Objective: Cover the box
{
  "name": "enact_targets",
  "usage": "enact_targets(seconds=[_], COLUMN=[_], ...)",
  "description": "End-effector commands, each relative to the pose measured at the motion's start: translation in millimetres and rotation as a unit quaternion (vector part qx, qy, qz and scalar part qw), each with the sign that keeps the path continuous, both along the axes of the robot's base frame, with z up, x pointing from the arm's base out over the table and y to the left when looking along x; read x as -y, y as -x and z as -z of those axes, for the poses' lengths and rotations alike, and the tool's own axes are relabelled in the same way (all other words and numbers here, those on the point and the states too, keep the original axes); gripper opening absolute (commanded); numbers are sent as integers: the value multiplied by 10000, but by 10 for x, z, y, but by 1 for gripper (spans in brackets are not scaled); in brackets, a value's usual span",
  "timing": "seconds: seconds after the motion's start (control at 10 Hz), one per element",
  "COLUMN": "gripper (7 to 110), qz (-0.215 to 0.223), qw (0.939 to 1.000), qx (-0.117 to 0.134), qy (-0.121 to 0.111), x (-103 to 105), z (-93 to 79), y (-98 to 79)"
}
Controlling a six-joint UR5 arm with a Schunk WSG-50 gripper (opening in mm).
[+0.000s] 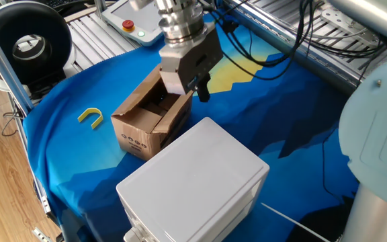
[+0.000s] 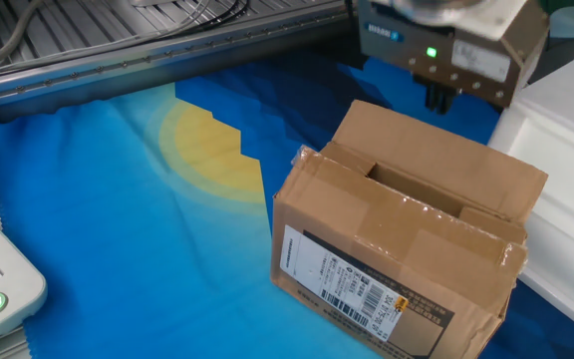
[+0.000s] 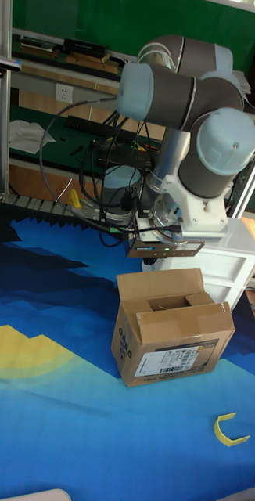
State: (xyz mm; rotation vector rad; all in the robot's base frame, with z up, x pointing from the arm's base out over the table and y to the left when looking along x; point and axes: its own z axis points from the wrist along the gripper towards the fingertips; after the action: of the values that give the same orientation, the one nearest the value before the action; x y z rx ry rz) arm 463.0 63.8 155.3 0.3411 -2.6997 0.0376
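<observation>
One fixed view shows, nearest the camera, the large white plastic box [image 1: 193, 181] on the blue and yellow cloth [image 1: 281, 114] that covers the table. Just beyond it, close against its far-left side, stands the box [image 1: 150, 121], a small brown cardboard carton with printed symbols on its near end. Its top is only partly closed: a dark gap shows between the flaps, and one flap stands up on the side toward the white box. To the left of the carton, well apart from it, a small yellow U-shaped piece [image 1: 91, 116] lies on the cloth.

Above the far end of the carton hangs the gripper [image 1: 203, 89], its grey body tilted and its dark fingers pointing down past the carton's far edge, touching nothing that can be seen. The fingers sit close together and look closed on nothing.

In the other fixed view the carton [image 2: 407, 254] shows a barcode label on its side, two flaps folded over, a narrow slot still open between them, and one flap raised behind; the gripper [image 2: 438, 98] hangs just beyond that raised flap, a green light on its body.

Farthest back lie metal rails and black cables [image 1: 301, 30].
</observation>
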Motion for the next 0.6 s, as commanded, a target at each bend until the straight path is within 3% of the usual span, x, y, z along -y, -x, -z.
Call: enact_targets(seconds=[0.0, 0.5], gripper=[7, 7], qz=[59, 127], qw=[9999, 9998], qx=[-15, 28], qy=[-105, -151], x=[-111, -174], z=[149, 70], y=[-14, -59])
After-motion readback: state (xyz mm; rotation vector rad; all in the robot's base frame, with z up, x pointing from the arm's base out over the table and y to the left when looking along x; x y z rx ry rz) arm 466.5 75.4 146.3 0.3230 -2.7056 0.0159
